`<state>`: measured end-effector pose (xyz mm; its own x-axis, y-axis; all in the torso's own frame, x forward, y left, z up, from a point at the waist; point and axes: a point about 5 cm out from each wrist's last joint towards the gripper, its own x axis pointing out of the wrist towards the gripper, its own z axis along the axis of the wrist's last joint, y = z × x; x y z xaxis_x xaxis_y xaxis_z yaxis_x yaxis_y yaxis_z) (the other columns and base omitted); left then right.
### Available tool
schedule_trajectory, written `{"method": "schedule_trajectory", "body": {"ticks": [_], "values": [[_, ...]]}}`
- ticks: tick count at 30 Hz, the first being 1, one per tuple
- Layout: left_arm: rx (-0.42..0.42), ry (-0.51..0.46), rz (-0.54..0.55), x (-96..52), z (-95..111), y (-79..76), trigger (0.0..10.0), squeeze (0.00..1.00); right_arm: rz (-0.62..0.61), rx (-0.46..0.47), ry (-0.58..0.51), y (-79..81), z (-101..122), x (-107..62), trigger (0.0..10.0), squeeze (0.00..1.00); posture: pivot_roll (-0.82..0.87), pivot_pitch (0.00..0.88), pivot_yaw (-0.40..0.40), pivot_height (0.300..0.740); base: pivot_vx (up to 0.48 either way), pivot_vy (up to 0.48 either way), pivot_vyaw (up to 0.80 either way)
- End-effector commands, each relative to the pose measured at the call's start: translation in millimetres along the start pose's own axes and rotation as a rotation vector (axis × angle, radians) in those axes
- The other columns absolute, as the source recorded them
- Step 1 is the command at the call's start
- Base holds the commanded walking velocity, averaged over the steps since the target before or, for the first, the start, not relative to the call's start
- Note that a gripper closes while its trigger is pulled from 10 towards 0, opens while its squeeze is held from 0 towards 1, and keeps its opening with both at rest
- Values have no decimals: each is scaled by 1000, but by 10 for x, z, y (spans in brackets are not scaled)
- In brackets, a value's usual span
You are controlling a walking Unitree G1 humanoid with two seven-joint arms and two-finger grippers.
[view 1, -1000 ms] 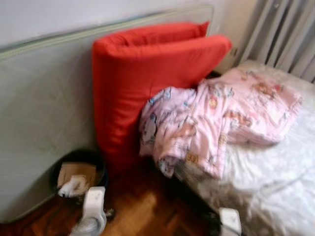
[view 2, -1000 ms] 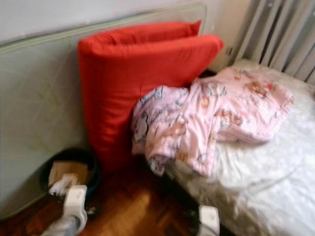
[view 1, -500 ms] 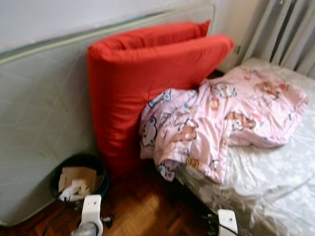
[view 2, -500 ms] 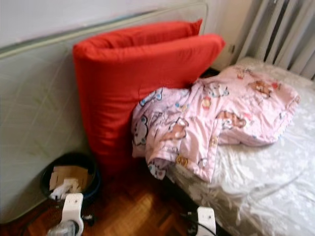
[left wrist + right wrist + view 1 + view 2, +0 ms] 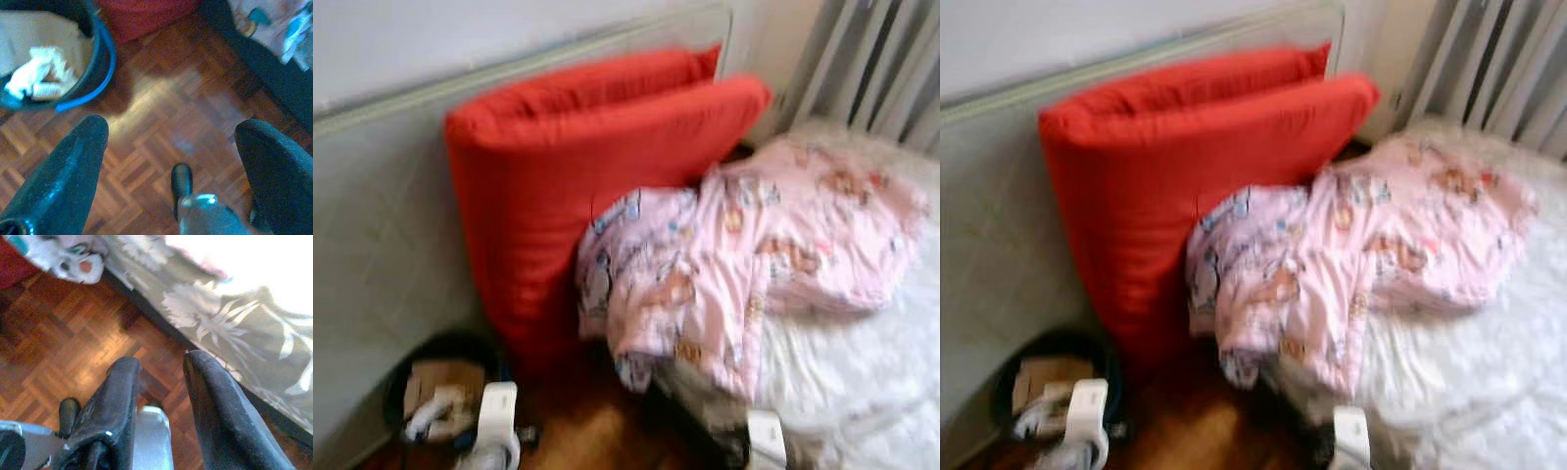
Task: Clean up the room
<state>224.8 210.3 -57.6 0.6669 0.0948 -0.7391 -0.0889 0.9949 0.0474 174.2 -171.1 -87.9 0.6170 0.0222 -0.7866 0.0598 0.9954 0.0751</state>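
Left gripper low over parquet floor, fingers spread wide, empty, right gripper fingers narrowly parted beside bed, black bin holding cardboard, pink blanket overhanging bed edge, red cushion against upright mattress

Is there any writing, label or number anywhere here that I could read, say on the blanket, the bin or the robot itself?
No readable text in any view.
Pink blanket: cartoon prints, no words that can be made out; the head views are blurred.
Red cushion: plain, no label showing.
Bin: cardboard and crumpled paper inside, no print visible.
Bed cover: leaf pattern, no letters.
Left gripper and right gripper: no markings seen.
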Motion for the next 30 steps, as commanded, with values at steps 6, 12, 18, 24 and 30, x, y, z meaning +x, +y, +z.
{"method": "schedule_trajectory", "body": {"ticks": [6,12,18,24,30], "values": [[10,15,-22,1,-38,-83,10000,0,-21,-4,12,-102,-39,-23,10000,0,-13,19,-31,740,341,0,0],[2,3,-16,0,-30,-80,10000,0,-19,4,-1,-101,-30,-24,10000,0,-13,21,-30,740,223,0,0],[-41,-58,-10,-5,11,-79,10000,0,-13,10,-56,-96,12,-28,10000,0,-18,26,-28,740,0,0,0],[-80,-179,-23,-25,99,-83,10000,0,44,-20,-197,-65,136,-50,10000,0,-26,23,-30,740,0,0,0],[-65,-570,-51,-115,859,-8,10000,0,51,-33,-300,-37,288,-53,10000,0,-36,14,-31,740,0,0,0]]}}
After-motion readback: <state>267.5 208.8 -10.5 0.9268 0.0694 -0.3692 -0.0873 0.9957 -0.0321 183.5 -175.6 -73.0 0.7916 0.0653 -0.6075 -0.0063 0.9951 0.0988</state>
